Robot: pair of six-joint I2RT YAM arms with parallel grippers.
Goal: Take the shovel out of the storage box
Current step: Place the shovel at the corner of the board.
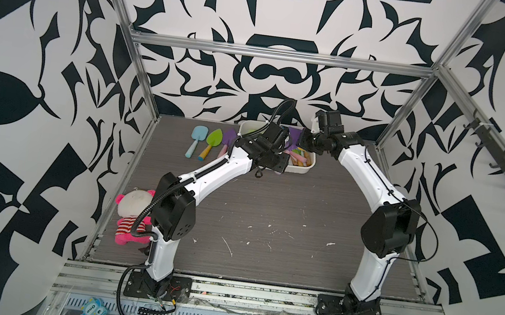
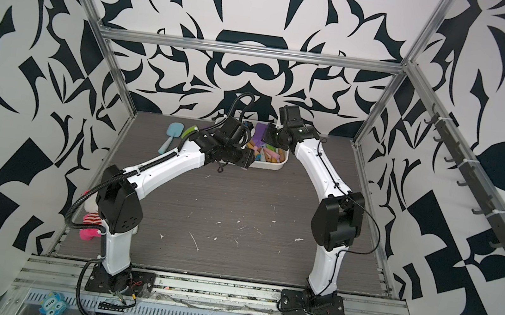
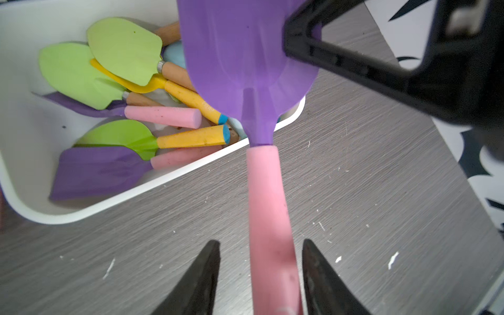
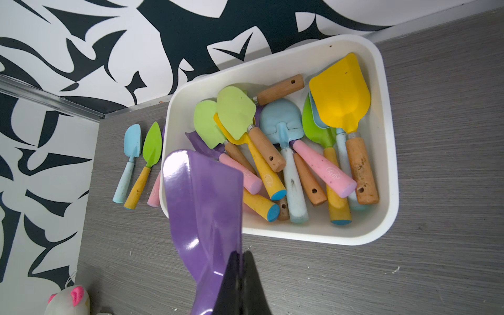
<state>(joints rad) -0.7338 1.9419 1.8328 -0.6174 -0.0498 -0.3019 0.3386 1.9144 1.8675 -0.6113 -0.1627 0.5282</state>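
"Shovel (image 4: 204,207), where?"
"Purple, aloft over the storage box (image 4: 313,234) edge, blade clamped by the right gripper (image 4: 241,255); left gripper (image 3: 259,242) stands spread, fingers (image 3: 207,272) flanking the pink handle, seemingly not touching."

In both top views the storage box (image 1: 300,170) (image 2: 271,166) was largely hidden behind the arms' wrists. In the left wrist view the purple shovel (image 3: 245,68) was cut off at blade tip and handle end. In the right wrist view its handle could not be made out.
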